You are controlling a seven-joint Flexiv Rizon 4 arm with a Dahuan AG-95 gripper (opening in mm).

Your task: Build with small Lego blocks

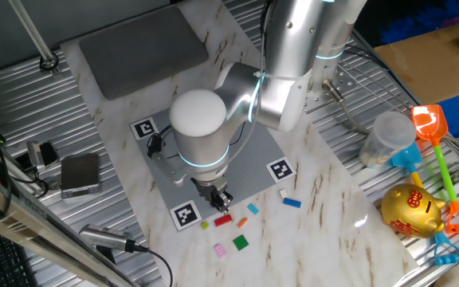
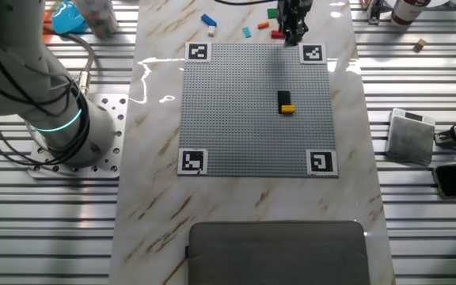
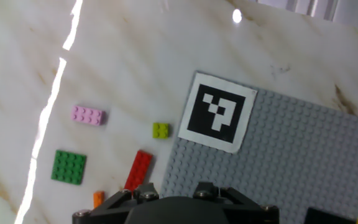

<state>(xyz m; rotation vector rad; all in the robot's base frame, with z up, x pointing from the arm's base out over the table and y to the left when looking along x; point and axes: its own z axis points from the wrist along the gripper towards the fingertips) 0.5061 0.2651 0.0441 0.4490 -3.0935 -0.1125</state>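
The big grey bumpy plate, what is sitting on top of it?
On the grey plate sits a small stack, a black brick touching a yellow-orange one. Any brick beneath them is covered, so I cannot tell.

Grey studded square plate [image 2: 244, 119], black-and-white corner markers [image 3: 217, 112]. My bricks: pink [image 3: 88, 115], green square [image 3: 68, 167], red long [image 3: 139, 170], yellow-green tiny [image 3: 161, 130], orange [image 3: 98, 199]. White marble tabletop [image 3: 117, 56], brown veins.

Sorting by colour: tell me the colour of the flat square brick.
Green, clearest in the hand view.
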